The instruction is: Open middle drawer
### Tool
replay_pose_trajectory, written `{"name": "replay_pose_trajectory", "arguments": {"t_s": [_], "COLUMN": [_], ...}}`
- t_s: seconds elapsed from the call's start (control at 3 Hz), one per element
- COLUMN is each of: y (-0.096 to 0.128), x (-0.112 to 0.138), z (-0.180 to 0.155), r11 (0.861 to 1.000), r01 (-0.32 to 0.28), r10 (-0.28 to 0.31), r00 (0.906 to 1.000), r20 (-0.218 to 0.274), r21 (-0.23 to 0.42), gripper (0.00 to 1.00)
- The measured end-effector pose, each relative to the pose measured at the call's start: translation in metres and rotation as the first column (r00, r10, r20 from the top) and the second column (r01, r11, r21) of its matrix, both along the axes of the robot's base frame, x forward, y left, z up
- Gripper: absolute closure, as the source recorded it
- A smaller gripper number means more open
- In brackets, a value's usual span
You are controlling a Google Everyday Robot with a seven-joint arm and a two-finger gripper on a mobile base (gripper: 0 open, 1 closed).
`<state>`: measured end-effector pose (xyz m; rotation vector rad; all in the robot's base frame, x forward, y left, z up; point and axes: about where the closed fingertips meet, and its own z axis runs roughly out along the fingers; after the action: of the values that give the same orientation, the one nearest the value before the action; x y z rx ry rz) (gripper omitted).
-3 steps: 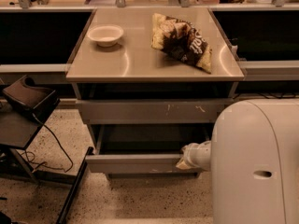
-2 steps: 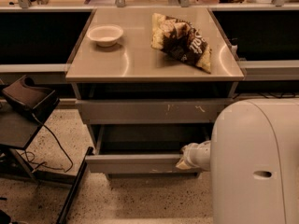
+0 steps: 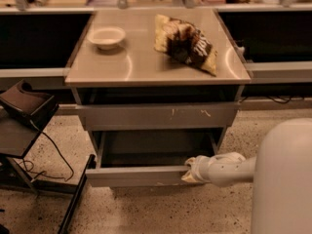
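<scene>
One middle drawer (image 3: 141, 176) stands pulled out low in the cabinet (image 3: 146, 65), under the scratched front (image 3: 156, 116). Gripper (image 3: 191, 169) sits at its front's right end; it is shut. Stiff metal, likely light, slides straight; no handle, so take the front's top lip.

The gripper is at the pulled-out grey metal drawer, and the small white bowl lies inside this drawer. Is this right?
Not quite: the camera view shows the small white bowl on the metal countertop, not inside. The gripper is indeed at the pulled-out grey metal drawer.
</scene>
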<state>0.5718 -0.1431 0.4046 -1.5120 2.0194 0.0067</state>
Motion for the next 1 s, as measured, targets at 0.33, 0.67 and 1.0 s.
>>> {"name": "replay_pose_trajectory", "arguments": {"t_s": [0.33, 0.67, 1.0], "y": [0.000, -0.007, -0.003], "x": [-0.001, -0.026, -0.034], "z": [0.003, -0.003, -0.001], "r11": [1.000, 0.999, 0.999], "r01": [0.000, 0.003, -0.017], "r10": [0.000, -0.003, 0.016], "r00": [1.0000, 0.9999, 0.9998], "r20": [0.000, 0.013, 0.012], "r21": [0.000, 0.035, 0.041], "gripper": [1.00, 1.00, 1.00]}}
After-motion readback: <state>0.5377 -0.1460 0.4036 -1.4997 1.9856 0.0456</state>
